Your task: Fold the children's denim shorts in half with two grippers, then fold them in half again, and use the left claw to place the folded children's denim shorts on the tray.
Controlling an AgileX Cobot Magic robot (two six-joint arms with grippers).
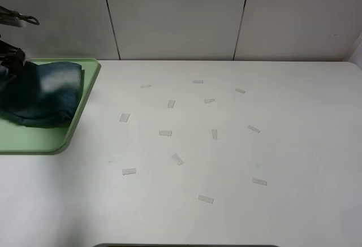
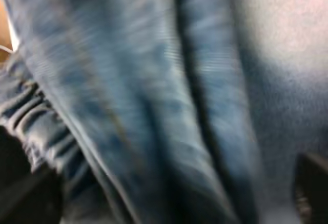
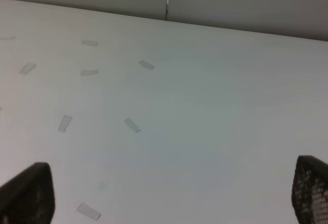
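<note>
The children's denim shorts (image 1: pixel 42 93) lie folded into a dark blue bundle with a pale bleached patch on the pale green tray (image 1: pixel 54 139) at the far left. The left claw (image 1: pixel 10 60) shows only partly at the left edge, over the bundle's left end. In the left wrist view blurred denim (image 2: pixel 154 96) fills the frame. The left gripper (image 2: pixel 169 196) has dark fingertips (image 2: pixel 25 193) spread to both lower corners, open, close over the cloth. The right gripper (image 3: pixel 169 193) hangs open over bare table, nothing between its fingers. It is out of the high view.
Several small pale tape strips (image 1: pixel 177 159) are scattered across the middle of the white table (image 1: pixel 283 145). A panelled wall (image 1: pixel 181 15) runs along the table's far edge. The tray's near part (image 1: pixel 28 142) is bare.
</note>
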